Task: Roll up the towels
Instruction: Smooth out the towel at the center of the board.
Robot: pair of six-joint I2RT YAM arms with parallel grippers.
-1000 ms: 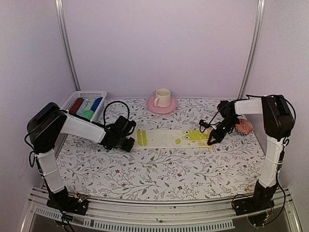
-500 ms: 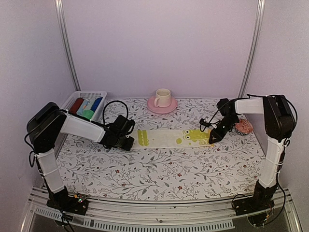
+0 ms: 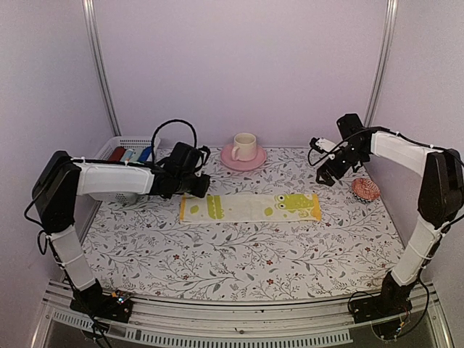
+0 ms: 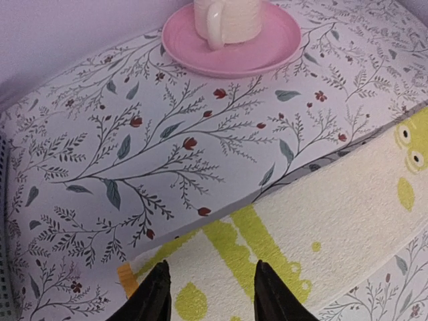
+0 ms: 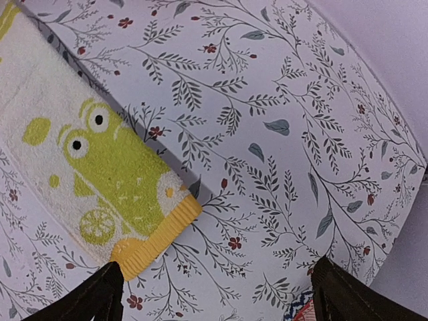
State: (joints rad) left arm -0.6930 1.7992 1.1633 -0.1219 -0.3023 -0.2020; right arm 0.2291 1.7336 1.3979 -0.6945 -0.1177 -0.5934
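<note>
While the pale yellow towel (image 3: 250, 207) lies spread flat in a long strip across the middle of the tabletop (image 3: 239, 254), green printed creature face up and its short ends pointing toward either arm, we see both arms held clear of it, one near each end. The left fingers (image 3: 197, 185) hover just over the towel's left end, parted by a moderate gap with nothing between them. The right fingers (image 3: 325, 172) hang higher and farther back, beyond the orange-hemmed right end, spread wide and empty. We judge the layout deliberate: a cloth laid out straight and smooth, with no fold showing, offers a clean short edge for a roll to start from, and empty fingers at either end leave it resting on its own weight rather than under tension. No turn of the roll is made yet, so the work on this towel looks to be at its start. The pink saucer (image 3: 230, 158) with its cream cup (image 3: 244, 146) stands behind the strip near the back wall, apart from it. The basket (image 3: 127, 142) of coloured cloth rolls sits at the far left behind the left arm. Both are out of the path a roll would take along the strip. A small red-patterned object (image 3: 365, 189) rests near the right end, not touching it, and we cannot pick out the plain green towel in these views
</note>
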